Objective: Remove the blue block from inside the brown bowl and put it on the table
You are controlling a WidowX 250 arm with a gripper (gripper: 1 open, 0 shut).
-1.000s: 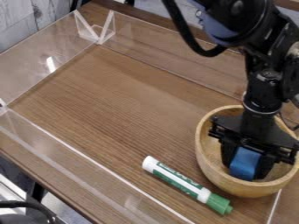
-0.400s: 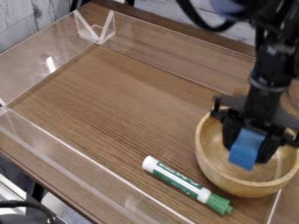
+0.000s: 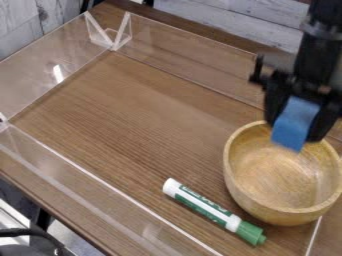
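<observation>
Gripper (image 3: 299,118) pinching blue block (image 3: 297,122), long axis upright, above brown bowl (image 3: 282,176) far rim. Bare table (image 3: 147,115) lies left of bowl; marker (image 3: 214,210) at bowl's lower left.

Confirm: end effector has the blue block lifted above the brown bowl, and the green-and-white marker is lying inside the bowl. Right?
Not quite. The camera view shows the green-and-white marker lying on the table, just left of the brown bowl, not inside it; the bowl is empty. The rest holds: the end effector has the blue block lifted above the bowl.
</observation>
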